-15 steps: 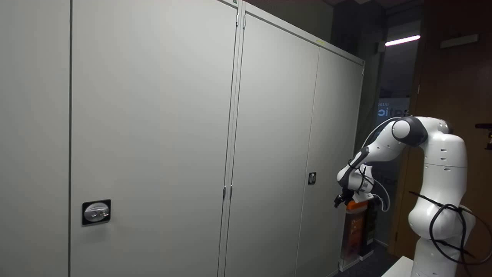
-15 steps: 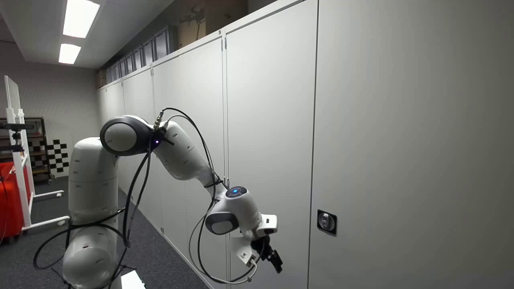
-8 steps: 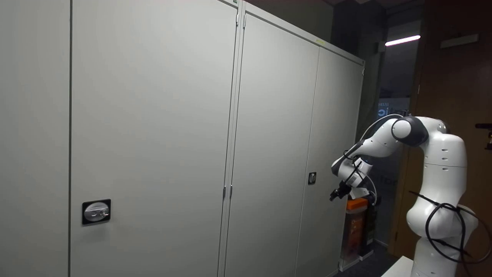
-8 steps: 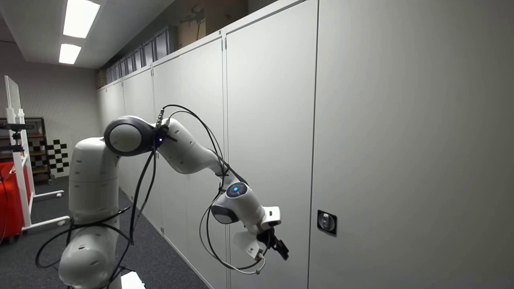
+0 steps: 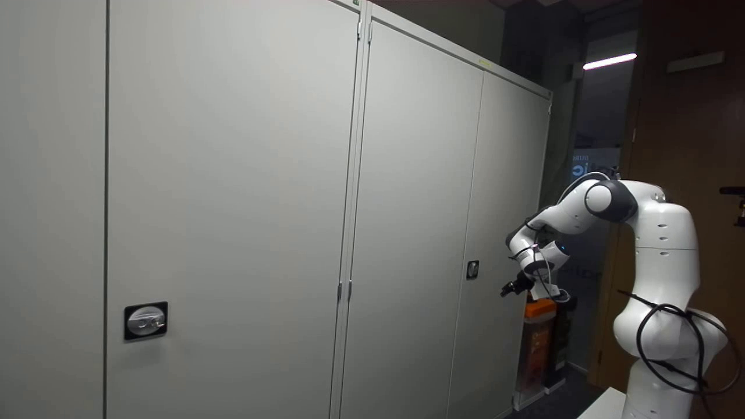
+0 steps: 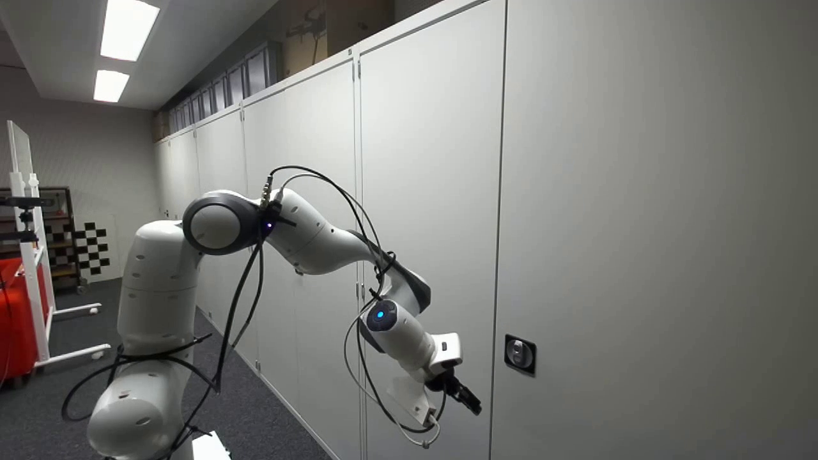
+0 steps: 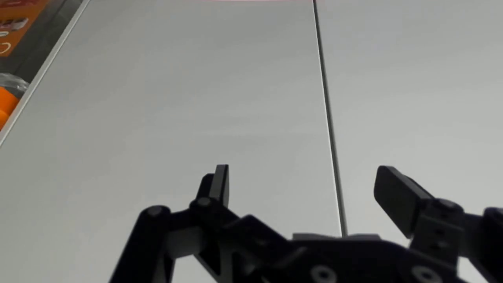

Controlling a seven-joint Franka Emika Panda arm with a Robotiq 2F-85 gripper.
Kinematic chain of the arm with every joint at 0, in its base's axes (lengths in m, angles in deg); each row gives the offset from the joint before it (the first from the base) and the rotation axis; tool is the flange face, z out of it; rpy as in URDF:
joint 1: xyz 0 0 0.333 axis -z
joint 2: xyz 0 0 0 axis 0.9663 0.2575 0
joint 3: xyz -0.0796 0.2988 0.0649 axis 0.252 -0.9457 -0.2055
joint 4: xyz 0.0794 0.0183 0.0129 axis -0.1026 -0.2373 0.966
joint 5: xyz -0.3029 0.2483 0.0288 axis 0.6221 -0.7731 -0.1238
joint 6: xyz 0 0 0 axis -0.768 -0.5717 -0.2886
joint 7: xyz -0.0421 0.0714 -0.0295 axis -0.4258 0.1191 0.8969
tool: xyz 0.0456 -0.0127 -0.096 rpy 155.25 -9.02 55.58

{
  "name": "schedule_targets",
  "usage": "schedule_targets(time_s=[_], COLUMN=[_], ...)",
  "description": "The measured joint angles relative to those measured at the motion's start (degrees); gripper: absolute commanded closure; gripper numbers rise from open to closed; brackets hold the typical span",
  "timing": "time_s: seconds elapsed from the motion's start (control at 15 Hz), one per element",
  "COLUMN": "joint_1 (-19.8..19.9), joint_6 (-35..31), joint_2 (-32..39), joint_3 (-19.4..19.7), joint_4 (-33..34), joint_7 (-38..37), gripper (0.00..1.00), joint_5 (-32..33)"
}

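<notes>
Positioning the black two-fingered gripper (image 7: 304, 173) before the tall light-grey metal cabinet (image 5: 416, 145) seems to be the step in hand, and it is best done slowly, since the flat door panels (image 7: 196, 86) fill most of the wrist view. The jaws are spread wide with nothing gripped between them, and the narrow dark seam (image 7: 329, 118) between the doors is seen off-centre in the gap. The black-framed round silver handle (image 6: 519, 353) is found just beside the door seam, near the gripper but apparently apart from it, and a little higher in both exterior views; in the wrist view it is not seen. If that handle is to be met, the fingers (image 7: 397, 196) should be raised to its level and squared to the panel before any nearer approach is made, so that the metal is not scraped. Slack should be watched in the black cable (image 6: 239, 297) hung from the white jointed arm (image 6: 332, 249), and room should be allowed beside the seemingly transparent bin with an orange lid (image 5: 534, 355), seen near the cabinet's end in an exterior view
</notes>
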Motion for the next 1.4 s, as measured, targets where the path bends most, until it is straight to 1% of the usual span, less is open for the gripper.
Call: schedule_targets(time_s=[0.2,0.4,0.53,0.67,0.8,1.0,1.4], joint_1=[0.86,1.03,1.03,1.03,0.98,0.75,-0.23], joint_6=[1.53,5.86,9.3,12.29,14.6,17.01,18.48], joint_2=[2.24,4.44,5.97,7.51,8.94,10.46,11.23], joint_3=[0.49,2.26,3.56,4.44,4.84,4.89,4.84], joint_4=[4.4,7.98,9.52,10.59,11.59,13.11,16.3], joint_7=[12.22,24.12,30.78,35.96,39.57,42.92,44.48], gripper=[0.0,0.0,0.0,0.0,0.0,0.0,0.0], joint_5=[-12.95,-24.15,-29.94,-34.17,-37.32,-40.76,-45.4])
